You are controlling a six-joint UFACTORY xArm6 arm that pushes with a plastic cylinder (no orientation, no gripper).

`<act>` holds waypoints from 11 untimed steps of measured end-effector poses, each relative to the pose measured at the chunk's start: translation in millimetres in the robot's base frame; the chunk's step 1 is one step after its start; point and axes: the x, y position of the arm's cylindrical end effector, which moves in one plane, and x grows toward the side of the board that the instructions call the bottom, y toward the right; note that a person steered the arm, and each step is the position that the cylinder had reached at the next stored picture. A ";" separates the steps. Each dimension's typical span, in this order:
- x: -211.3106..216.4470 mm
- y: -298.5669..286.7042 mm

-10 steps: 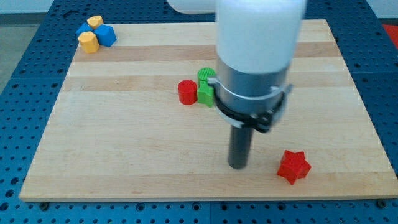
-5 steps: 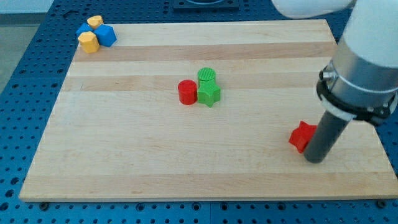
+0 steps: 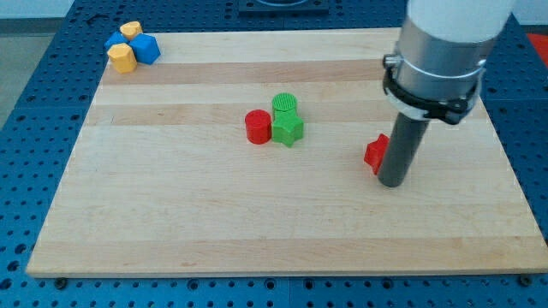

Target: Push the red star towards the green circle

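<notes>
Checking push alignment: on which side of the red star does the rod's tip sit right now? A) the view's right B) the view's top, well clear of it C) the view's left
A: my tip stands against the view's right side of the red star, partly hiding it, with the green circle off toward the view's left.

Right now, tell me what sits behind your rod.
The red star sits partly behind my rod, its left points showing. My tip rests at the star's right side. The star's right part is covered, so contact cannot be confirmed.
</notes>
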 end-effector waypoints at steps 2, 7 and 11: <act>-26.8 -14.1; -72.8 45.7; -61.5 23.8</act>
